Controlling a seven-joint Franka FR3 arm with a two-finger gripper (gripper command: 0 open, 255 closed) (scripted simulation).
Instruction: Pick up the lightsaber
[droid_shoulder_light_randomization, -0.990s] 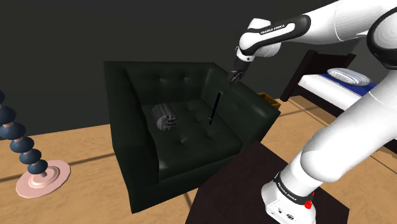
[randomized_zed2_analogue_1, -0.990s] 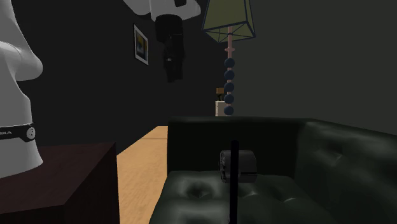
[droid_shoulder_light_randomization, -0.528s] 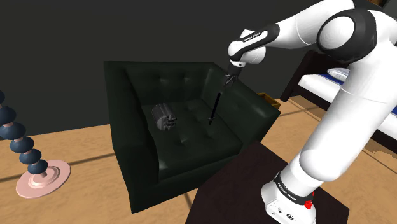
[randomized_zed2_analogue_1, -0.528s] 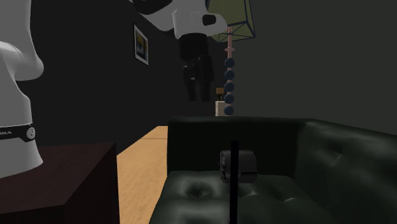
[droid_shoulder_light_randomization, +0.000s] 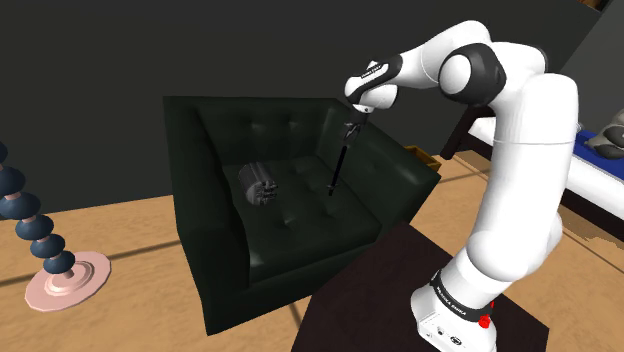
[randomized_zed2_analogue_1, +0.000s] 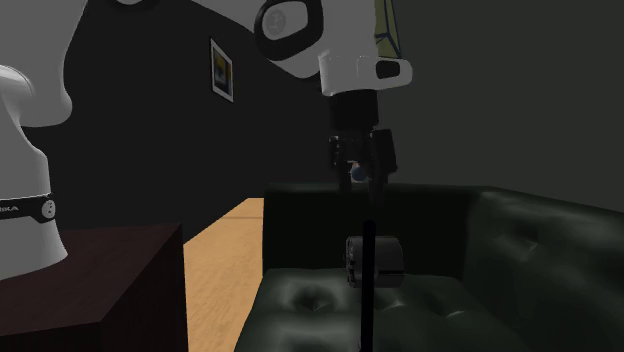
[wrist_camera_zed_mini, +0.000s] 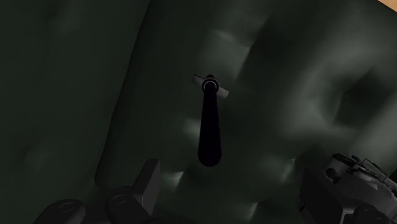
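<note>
A thin black rod-shaped lightsaber (droid_shoulder_light_randomization: 338, 172) (randomized_zed2_analogue_1: 368, 285) (wrist_camera_zed_mini: 210, 127) stands nearly upright on the seat cushion of a dark green tufted leather armchair (droid_shoulder_light_randomization: 270, 125) (randomized_zed2_analogue_1: 520, 240) (wrist_camera_zed_mini: 76, 95), towards the armrest nearest the robot's stand. The all-black two-finger gripper (droid_shoulder_light_randomization: 350, 127) (randomized_zed2_analogue_1: 364, 170) hangs over the armchair's seat, just above the lightsaber's top end, its jaws parted and clasping nothing. A grey drum-shaped object (droid_shoulder_light_randomization: 260, 184) (randomized_zed2_analogue_1: 385, 262) (wrist_camera_zed_mini: 353, 184) lies on the armchair's seat towards the other armrest, apart from the lightsaber.
</note>
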